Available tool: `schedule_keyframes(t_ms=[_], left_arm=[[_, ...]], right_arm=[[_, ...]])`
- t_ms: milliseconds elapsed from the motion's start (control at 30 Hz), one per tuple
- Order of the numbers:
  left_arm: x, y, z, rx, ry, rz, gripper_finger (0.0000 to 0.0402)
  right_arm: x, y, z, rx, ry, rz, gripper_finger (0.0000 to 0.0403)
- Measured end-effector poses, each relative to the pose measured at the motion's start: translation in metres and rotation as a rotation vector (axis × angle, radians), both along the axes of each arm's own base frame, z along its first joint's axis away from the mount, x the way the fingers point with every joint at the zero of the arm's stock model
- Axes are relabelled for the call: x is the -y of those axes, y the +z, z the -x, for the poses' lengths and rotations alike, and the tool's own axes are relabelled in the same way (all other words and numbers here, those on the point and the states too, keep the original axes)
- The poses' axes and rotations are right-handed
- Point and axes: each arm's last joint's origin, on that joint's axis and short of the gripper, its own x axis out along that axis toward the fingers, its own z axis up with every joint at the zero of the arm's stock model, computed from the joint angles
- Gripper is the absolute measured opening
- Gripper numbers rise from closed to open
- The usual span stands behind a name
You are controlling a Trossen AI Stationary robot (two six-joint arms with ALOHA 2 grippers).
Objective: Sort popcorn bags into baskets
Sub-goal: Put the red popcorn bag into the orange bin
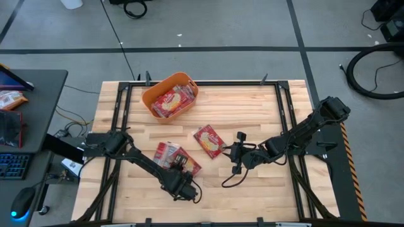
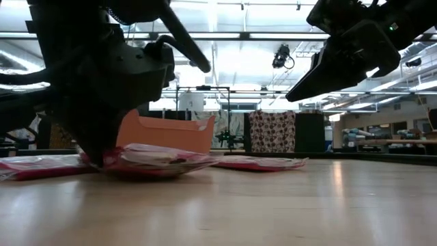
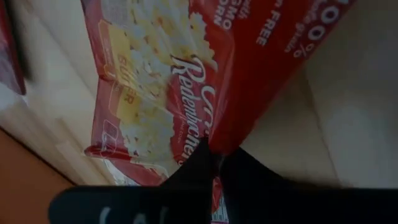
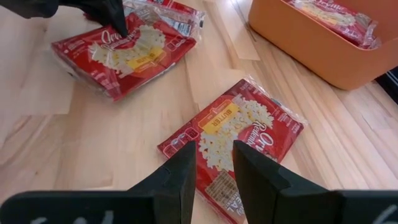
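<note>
Two red popcorn bags (image 1: 173, 156) lie overlapping on the table at the near left. My left gripper (image 3: 214, 155) comes down on the upper one (image 4: 124, 53) and is shut on its edge. Another popcorn bag (image 1: 208, 140) lies flat at the table's middle. My right gripper (image 4: 211, 163) hovers open just above that bag's near right end (image 4: 236, 137), touching nothing. The orange basket (image 1: 149, 99) stands at the far left with several bags (image 1: 172, 99) inside. My left gripper pinches the upper bag's near edge (image 3: 217, 138) between its two shut fingers. The fingers come from above, slanting down from the table's near side (image 2: 102, 154). The bag lies on the bag beneath it and on the table (image 2: 153, 160).
A bare stretch of wooden table (image 1: 265, 195) lies at the near right. A black frame (image 1: 287, 120) runs along the table's sides. A desk with more red packets (image 1: 12, 99) stands off the table to the left.
</note>
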Motion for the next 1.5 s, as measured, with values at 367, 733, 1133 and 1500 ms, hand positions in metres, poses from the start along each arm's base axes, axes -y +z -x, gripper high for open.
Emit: schedule_keyframes(t_ms=[367,733,1133,1500], left_arm=[[-0.045,0.057,-0.011,0.096,0.183,0.016,0.0019],[-0.161,0.121,-0.023,0.304,0.592,-0.046,0.002],[-0.295,0.114,-0.009,0.254,0.943,-0.034,0.0028],[-0.331,0.107,0.0,0.239,1.041,0.008,0.0103]], right_arm=[[0.003,0.0,-0.001,0.0,-0.012,0.001,0.011],[0.001,0.001,-0.002,0.009,0.015,-0.019,0.011],[0.0,0.001,-0.002,0.003,0.026,-0.004,0.011],[0.0,0.001,-0.002,0.002,0.028,-0.004,0.011]])
